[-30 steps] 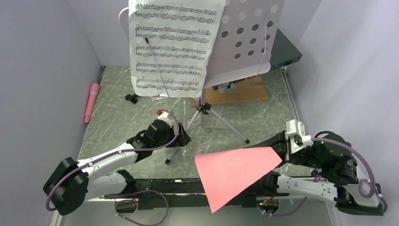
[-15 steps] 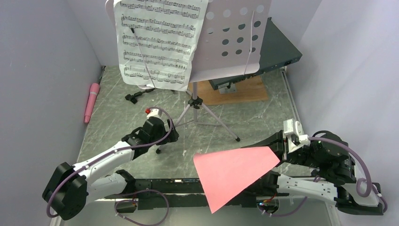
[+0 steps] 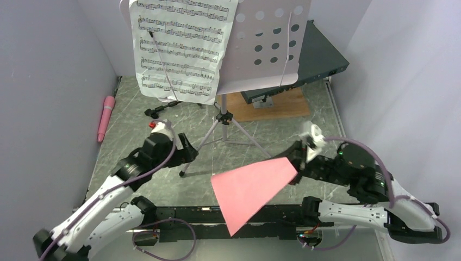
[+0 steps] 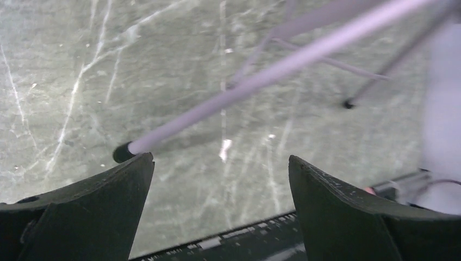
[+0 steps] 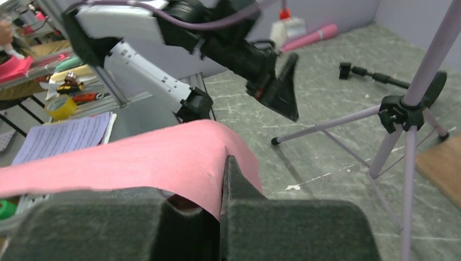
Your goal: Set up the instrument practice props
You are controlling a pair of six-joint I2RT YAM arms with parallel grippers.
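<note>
The pale lavender perforated desk [image 3: 266,43] stands on the pale lavender tripod [image 3: 223,128] with a white music sheet [image 3: 179,49] on its left half. My left gripper [image 3: 185,155] is open and empty. Its jaws [image 4: 220,168] hover over the table just short of one tripod leg [image 4: 244,87], not touching it. My right gripper [image 3: 296,163] is shut on a pink sheet [image 3: 250,187] and holds it in the air near the table's front; the wrist view shows the sheet [image 5: 163,157] pinched. A pink microphone [image 3: 106,117] lies by the left wall. The small black mic stand [image 3: 157,111] lies behind.
A dark flat box [image 3: 321,60] leans on a wooden board [image 3: 272,106] at the back right, behind the stand. Grey walls close in left and right. The tripod's legs spread across the table's middle [image 5: 326,128].
The music stand has shifted left along with my left gripper, which has then drawn back left. My right arm has carried the pink sheet left and further over the table.
</note>
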